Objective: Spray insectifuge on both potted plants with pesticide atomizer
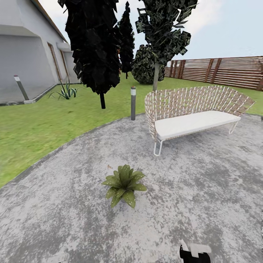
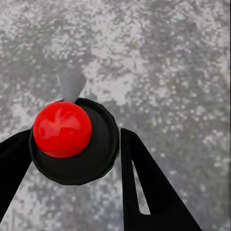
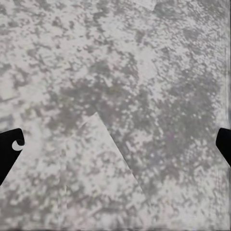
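Observation:
The pesticide atomizer (image 2: 62, 129) appears from above in the left wrist view, a round black body with a shiny red top and a grey nozzle. My left gripper (image 2: 76, 140) is shut on it, one black finger pressing each side, above the grey stone patio. One potted plant (image 1: 124, 185), a low rosette of pointed green leaves that hide its pot, stands on the patio (image 1: 204, 182) in the middle of the head view. My right gripper (image 3: 118, 142) is open over bare stone, its fingertips at the picture's edges. A black and white part of my right arm (image 1: 195, 252) pokes in at the head view's lower edge.
A wicker sofa with a white cushion (image 1: 193, 109) stands behind the plant to the right. A grey bollard lamp (image 1: 133, 103) marks the patio's edge. Dark trees (image 1: 95, 47), a striped agave (image 1: 66, 91), the house wall (image 1: 25, 54), lawn (image 1: 36, 128) and a slatted fence (image 1: 226, 71) lie beyond.

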Controlling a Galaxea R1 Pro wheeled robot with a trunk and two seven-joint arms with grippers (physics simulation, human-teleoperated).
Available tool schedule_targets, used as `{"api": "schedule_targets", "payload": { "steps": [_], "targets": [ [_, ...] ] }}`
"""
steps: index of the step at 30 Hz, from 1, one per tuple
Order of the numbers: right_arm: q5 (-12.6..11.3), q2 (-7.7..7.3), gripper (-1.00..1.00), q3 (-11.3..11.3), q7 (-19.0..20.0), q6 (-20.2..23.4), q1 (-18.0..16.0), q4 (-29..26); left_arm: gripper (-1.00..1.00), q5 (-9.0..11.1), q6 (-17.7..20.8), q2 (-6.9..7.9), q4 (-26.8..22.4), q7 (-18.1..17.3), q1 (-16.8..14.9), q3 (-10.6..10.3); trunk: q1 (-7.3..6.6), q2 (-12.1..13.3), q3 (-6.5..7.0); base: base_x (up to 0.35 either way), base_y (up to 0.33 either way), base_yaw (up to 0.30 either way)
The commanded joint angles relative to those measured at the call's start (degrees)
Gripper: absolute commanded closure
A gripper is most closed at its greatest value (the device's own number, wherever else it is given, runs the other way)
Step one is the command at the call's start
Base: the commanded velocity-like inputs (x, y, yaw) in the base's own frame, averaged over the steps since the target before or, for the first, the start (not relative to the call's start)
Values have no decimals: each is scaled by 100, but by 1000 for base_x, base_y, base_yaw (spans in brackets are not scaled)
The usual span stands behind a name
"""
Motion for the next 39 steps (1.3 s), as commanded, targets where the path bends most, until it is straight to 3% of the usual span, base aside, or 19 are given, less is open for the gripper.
{"api": "schedule_targets", "payload": {
  "steps": [1,4,8,12,31,39],
  "targets": [
    [60,0,-100,-38,-27,-14,-6,11,100,-8,-14,-2,3,-34,-1,42,-1,-2,-5,0,21,-266],
    [60,0,-100,-38,-27,-15,-4,11,100,-70,-15,-3,4,-37,-1,42,-1,-2,-5,0,8,-267],
    [60,0,-100,-38,-27,-15,-4,11,100,-385,-15,-37,11,-29,7,41,-1,-2,-5,0,1,-267],
    [60,-1,-100,-38,-27,-16,-4,11,100,-532,-15,-120,12,20,8,43,-1,-2,-5,0,0,-267],
    [60,-9,-100,-38,-27,-16,-2,11,100,-551,-15,-131,12,32,8,50,-1,-2,-5,2,-3,-267],
    [60,-9,-100,-38,-27,-16,-3,11,100,-550,-15,-126,7,37,8,50,-1,-2,-5,70,-226,-267]
  ]
}}
